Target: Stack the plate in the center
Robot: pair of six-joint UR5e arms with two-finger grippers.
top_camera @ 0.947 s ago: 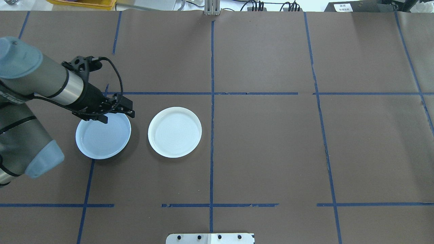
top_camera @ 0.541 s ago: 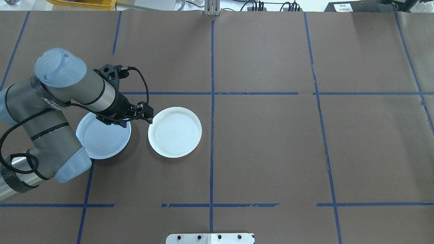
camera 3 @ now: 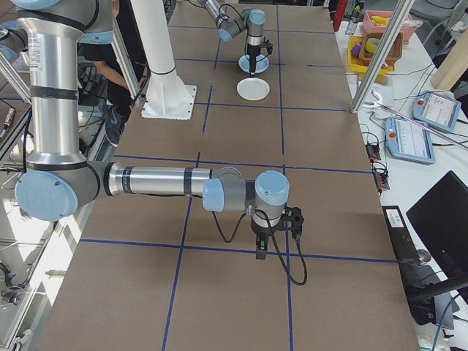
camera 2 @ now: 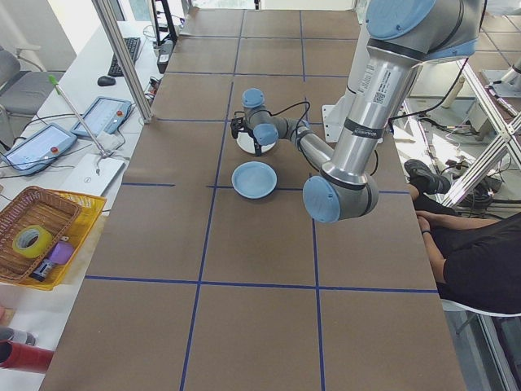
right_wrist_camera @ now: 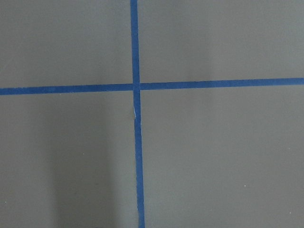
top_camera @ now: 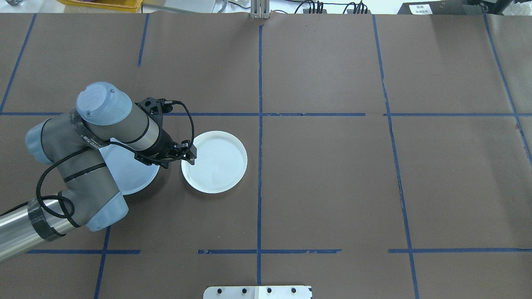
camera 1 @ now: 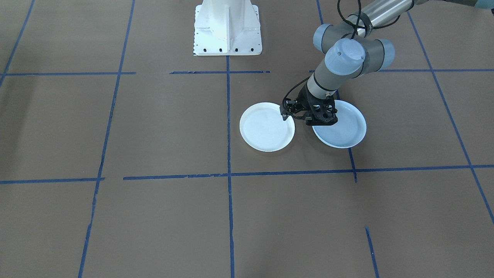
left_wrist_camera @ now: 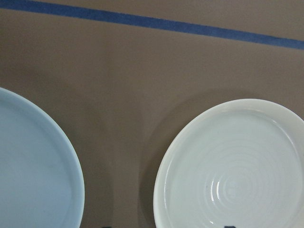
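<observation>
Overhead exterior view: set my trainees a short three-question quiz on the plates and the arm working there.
1. True or false: the white plate is stacked on the pale blue plate.
2. The left claw is at: A) the white plate's rim nearest the blue plate; B) the blue plate's middle; C) bare table far from both plates.
3. Fill in: ___ plates lie on the table.

Key: 1 false, they lie side by side, apart; 2 A; 3 two.
</observation>
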